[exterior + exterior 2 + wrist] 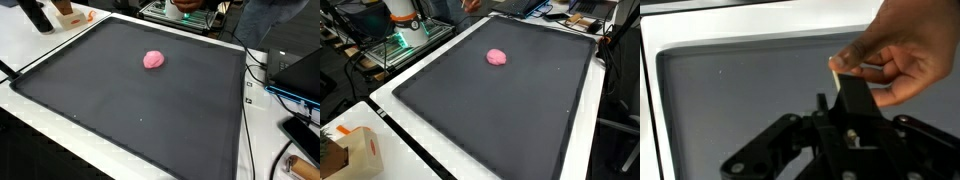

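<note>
A person's hand (890,55) pinches a dark piece (855,95) above the jaws, whose spread I cannot tell; 1 pink lump (154,60) lies untouched mid tabletop (120,115).

Pretty sure this is a robotics lab: a big black rubbery mat (130,110) covers a white table (390,95), and loose black cables (255,85) trail off its right edge. At the far end, green-lit electronics on a wire rack (395,45) sit beside a white robot base with an orange ring (402,14).
</note>
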`<action>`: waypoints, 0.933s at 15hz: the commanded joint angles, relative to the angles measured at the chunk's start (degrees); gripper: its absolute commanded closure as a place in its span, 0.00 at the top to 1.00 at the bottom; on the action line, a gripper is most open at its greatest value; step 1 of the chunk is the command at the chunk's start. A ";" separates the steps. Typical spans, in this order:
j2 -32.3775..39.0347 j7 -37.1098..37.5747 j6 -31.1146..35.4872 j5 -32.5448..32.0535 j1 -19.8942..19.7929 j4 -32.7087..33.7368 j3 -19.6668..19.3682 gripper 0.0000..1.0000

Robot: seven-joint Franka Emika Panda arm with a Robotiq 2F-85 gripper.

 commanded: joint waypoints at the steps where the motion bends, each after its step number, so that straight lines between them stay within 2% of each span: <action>1: 0.09 0.18 -0.08 -0.27 1.02 0.06 -0.98 0.06; 2: 0.09 0.17 -0.08 -0.27 1.02 0.06 -1.01 0.25; 14: 0.09 0.17 -0.08 -0.26 1.05 0.06 -1.08 0.25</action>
